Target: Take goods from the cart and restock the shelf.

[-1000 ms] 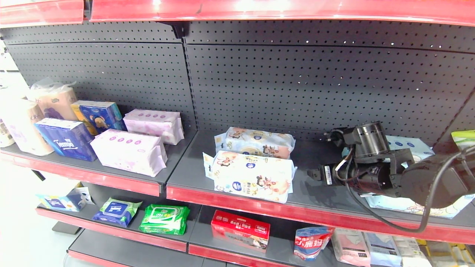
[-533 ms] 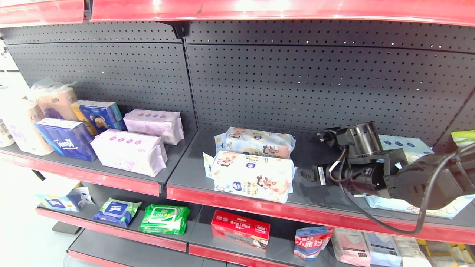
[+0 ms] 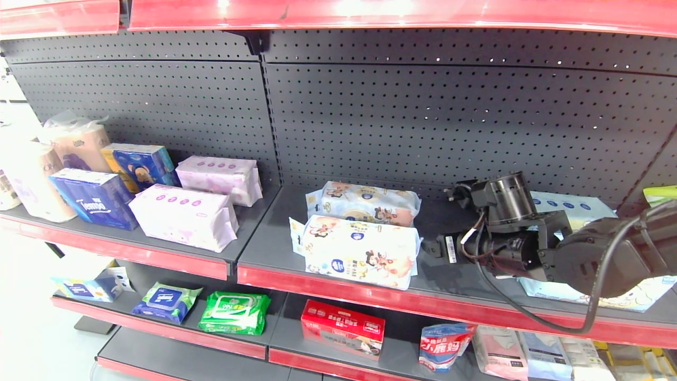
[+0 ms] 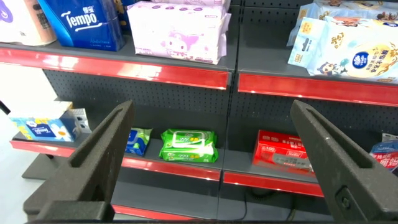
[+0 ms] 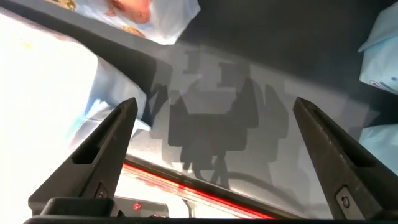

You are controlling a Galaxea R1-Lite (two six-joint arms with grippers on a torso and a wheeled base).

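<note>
My right gripper (image 3: 443, 247) hovers low over the grey middle shelf (image 3: 449, 280), in the bare gap between two cartoon-print tissue packs (image 3: 362, 251) and the pale blue packs (image 3: 576, 209) on the right. In the right wrist view the gripper (image 5: 214, 106) is open with nothing between its fingers. Its shadow falls on the shelf board (image 5: 249, 68), with a cartoon pack (image 5: 56, 81) on one side and a pale blue pack (image 5: 382, 56) on the other. My left gripper (image 4: 212, 107) is open and empty, held out in front of the lower shelves.
Pink packs (image 3: 185, 214), blue tissue boxes (image 3: 95, 196) and paper rolls (image 3: 31, 177) fill the shelf's left section. Lower shelves hold a green wipes pack (image 3: 235, 312), a red box (image 3: 342, 328) and several pouches. The red shelf lip (image 3: 370, 299) runs along the front.
My right arm has slid to the left along the middle shelf, away from the pale blue packs and closer to the cartoon packs. The goods have not moved.
</note>
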